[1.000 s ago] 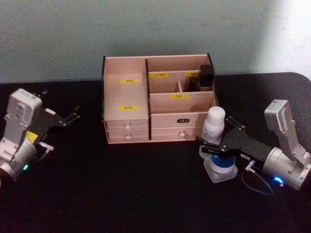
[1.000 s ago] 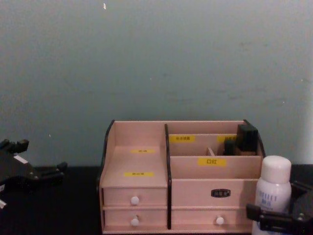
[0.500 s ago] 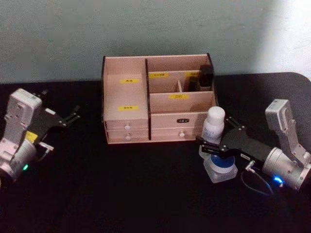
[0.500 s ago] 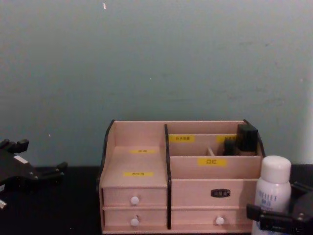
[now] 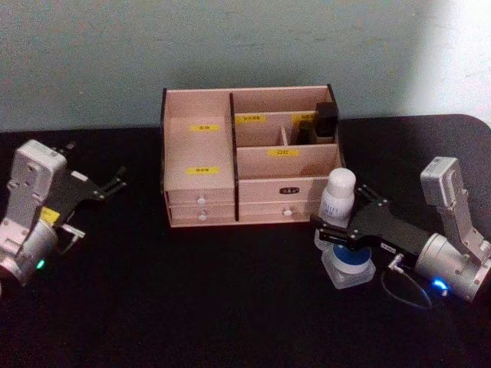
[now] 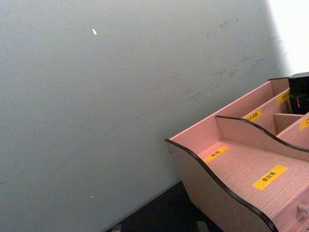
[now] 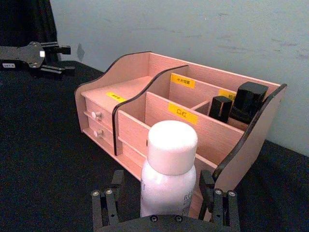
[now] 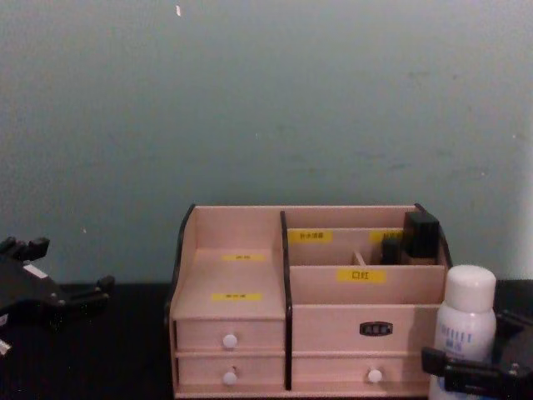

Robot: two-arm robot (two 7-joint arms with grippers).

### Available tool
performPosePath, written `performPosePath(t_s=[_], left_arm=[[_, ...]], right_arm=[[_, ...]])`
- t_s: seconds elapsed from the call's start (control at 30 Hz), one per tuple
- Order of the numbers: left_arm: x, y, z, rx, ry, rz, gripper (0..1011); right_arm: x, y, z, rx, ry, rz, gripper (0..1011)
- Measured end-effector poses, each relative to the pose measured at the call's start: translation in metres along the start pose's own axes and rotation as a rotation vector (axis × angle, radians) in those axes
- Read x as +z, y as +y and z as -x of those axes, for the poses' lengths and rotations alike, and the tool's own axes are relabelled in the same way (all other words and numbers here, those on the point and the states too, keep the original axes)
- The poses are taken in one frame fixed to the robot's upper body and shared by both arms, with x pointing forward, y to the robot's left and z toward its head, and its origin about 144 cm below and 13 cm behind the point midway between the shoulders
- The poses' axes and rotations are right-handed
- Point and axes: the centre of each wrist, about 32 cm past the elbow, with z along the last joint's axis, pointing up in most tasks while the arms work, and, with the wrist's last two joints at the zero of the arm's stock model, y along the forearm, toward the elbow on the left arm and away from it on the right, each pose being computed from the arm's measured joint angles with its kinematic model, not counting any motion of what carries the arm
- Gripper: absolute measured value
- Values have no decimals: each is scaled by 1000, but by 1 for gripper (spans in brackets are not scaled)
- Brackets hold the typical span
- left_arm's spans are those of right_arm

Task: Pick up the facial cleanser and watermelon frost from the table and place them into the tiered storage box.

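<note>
The facial cleanser (image 5: 337, 201), a tall white bottle with a rounded cap, stands upright on the black table just right of the tiered storage box (image 5: 199, 165). My right gripper (image 5: 338, 208) is open with one finger on each side of the bottle; the right wrist view shows the bottle (image 7: 168, 169) between the fingers (image 7: 116, 186) with gaps. The watermelon frost (image 5: 350, 264), a squat blue-lidded jar, sits just in front of the bottle, partly under the gripper. The chest view shows the bottle (image 8: 466, 321) at the box's (image 8: 233, 275) right front corner. My left gripper (image 5: 116, 181) rests open at far left.
A dark bottle with a black cap (image 5: 325, 121) stands in the box's back right compartment, beside a smaller black item (image 7: 219, 108). The stepped left compartments (image 6: 241, 164) hold nothing. A grey-green wall rises close behind the box. Open black tabletop (image 5: 192, 299) lies in front.
</note>
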Motion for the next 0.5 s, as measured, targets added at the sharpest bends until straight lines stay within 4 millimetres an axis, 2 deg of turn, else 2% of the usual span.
performPosePath(t_s=[0.33, 0.4, 0.5], left_arm=[[0, 0, 0, 0, 0, 0, 1001], [0, 0, 0, 0, 0, 0, 1001], [0, 0, 0, 0, 0, 0, 1001]], right_arm=[[0, 0, 0, 0, 0, 0, 1003], [0, 0, 0, 0, 0, 1, 976], [0, 0, 0, 0, -1, 0, 881]])
